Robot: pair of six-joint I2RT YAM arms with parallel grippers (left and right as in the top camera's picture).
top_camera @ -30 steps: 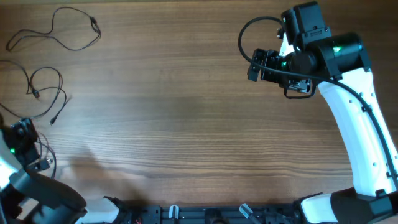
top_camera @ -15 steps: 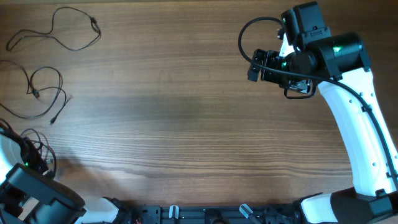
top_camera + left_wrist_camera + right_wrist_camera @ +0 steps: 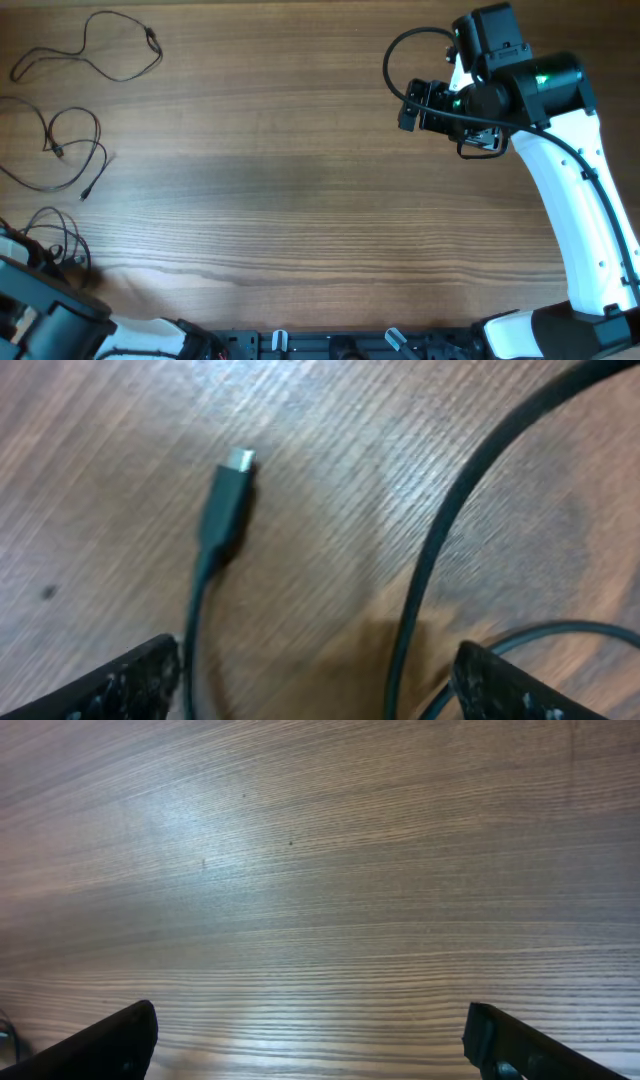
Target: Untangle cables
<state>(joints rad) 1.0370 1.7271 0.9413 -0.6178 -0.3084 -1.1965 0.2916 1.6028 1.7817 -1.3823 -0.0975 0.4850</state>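
overhead, cables: three lots of thin black cable, all at the far left of the table (image 3: pixel 300 200).
overhead, layout: far loop (image 3: pixel 110 55) in the corner, middle loop (image 3: pixel 65 150) nearer me, and the bunched cable (image 3: pixel 55 238) at the near-left edge. The first two lie apart; the bunch looks separate from them.
overhead, nearer arm: my left arm (image 3: pixel 50 315) sits right at the bunched cable. My right gripper (image 3: pixel 410 105) hangs over bare wood, well apart on the far right side.

left wrist, left gripper (image 3: pixel 318 685): fingers spread wide and holding nothing; only the two tips show at the bottom corners.
left wrist, plug (image 3: pixel 228 500): lies flat on the wood, ahead of my left-hand fingertip. Its long axis runs almost straight away from me, metal tip pointing away and a little right.
left wrist, wire: trails back from the plug toward my left-hand finger and passes just beside it.
left wrist, second strand (image 3: pixel 440 550): curves in from the upper right and down between my fingers; a further arc shows by the right-hand tip.
left wrist, judgement: the strand between the fingers is the closest grab; the plug would need a reach forward and left.

right wrist, right gripper: fingers wide apart, nothing between them, plain wood below and no cable in reach.
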